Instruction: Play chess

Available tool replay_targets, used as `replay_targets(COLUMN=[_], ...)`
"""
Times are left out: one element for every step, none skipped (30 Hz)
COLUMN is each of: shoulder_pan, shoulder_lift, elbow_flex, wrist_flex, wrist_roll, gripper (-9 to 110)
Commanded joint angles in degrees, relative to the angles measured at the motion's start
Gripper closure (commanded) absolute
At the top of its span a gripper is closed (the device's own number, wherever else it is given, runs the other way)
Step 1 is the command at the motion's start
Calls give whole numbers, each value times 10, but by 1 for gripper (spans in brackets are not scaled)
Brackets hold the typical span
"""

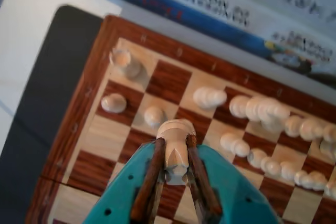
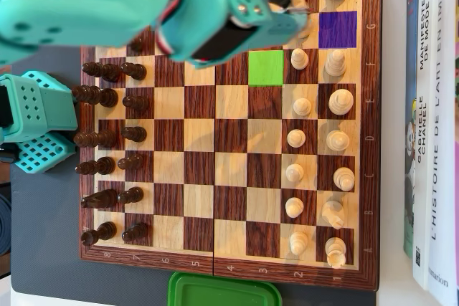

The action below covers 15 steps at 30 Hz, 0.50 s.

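Teal gripper (image 1: 177,169) fills the bottom of my wrist view, and its brown fingers (image 1: 149,179) are pinched on a white chess piece (image 1: 176,142), jaws only as wide as the piece itself. I think it's a knight, but the shot is too blurry to be sure. The piece hangs above the chessboard (image 1: 79,129).

Behind it in the same view I see a white rook (image 1: 124,61) in the corner square, a couple of white pawns (image 1: 113,103) near it, and more white pieces trailing off to the right.

From overhead, the arm (image 2: 143,5) covers the top of the board. A green highlighted square (image 2: 266,67) and a purple highlighted square (image 2: 337,30) sit just beside the gripper end. Dark pieces (image 2: 107,134) line the left side, white ones the right. Books (image 2: 430,120) lie along the right edge, and a green lid (image 2: 222,292) pokes in at the bottom.
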<state>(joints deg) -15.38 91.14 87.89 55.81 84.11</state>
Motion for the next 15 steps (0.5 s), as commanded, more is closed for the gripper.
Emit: replay_targets(shoulder_pan=[11, 11, 14, 14, 15, 16, 16, 17, 18, 18, 18, 18, 18, 18, 17], shoulder_lift=[47, 55, 62, 69, 74, 81, 87, 93, 99, 105, 111, 116, 120, 123, 125], elbow_flex=[19, 31, 42, 52, 62, 71, 81, 92, 103, 113, 124, 134, 144, 156, 165], wrist_flex=[-1, -2, -4, -4, -5, -5, -5, -5, -5, -6, -6, -6, -6, -6, -7], wrist_roll=[4, 4, 4, 4, 4, 4, 4, 4, 4, 5, 6, 12, 23, 33, 39], gripper=[96, 96, 96, 96, 96, 96, 96, 96, 96, 96, 96, 96, 96, 96, 96])
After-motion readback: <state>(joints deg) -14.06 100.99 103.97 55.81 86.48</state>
